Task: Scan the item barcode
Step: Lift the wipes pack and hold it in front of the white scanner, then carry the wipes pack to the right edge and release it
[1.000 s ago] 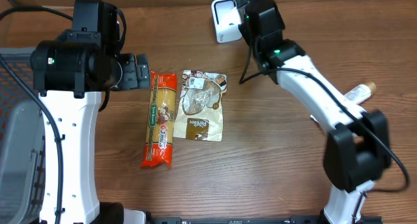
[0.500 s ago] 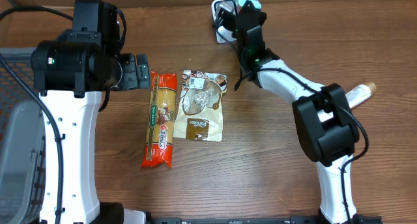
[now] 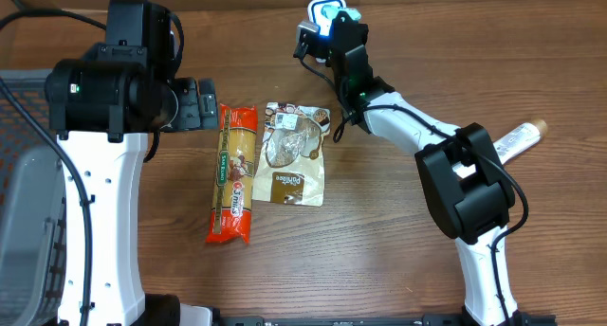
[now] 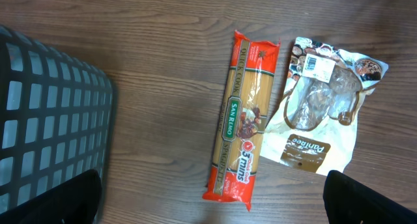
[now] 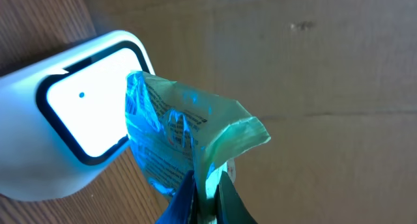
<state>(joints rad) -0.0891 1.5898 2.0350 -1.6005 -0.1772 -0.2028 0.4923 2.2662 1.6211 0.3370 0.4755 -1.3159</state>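
Right hand (image 5: pixel 206 193) with packet (image 5: pixel 174 138) now facing lit scanner (image 5: pixel 79 117)

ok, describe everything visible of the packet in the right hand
The packet is a small crinkled pouch of glossy teal-green film with fine dark print, unreadable here. The right hand pinches its lower edge, shut on it, so it fans out above the grip. It is held in front of the lit window of the white scanner; whether they touch cannot be told.
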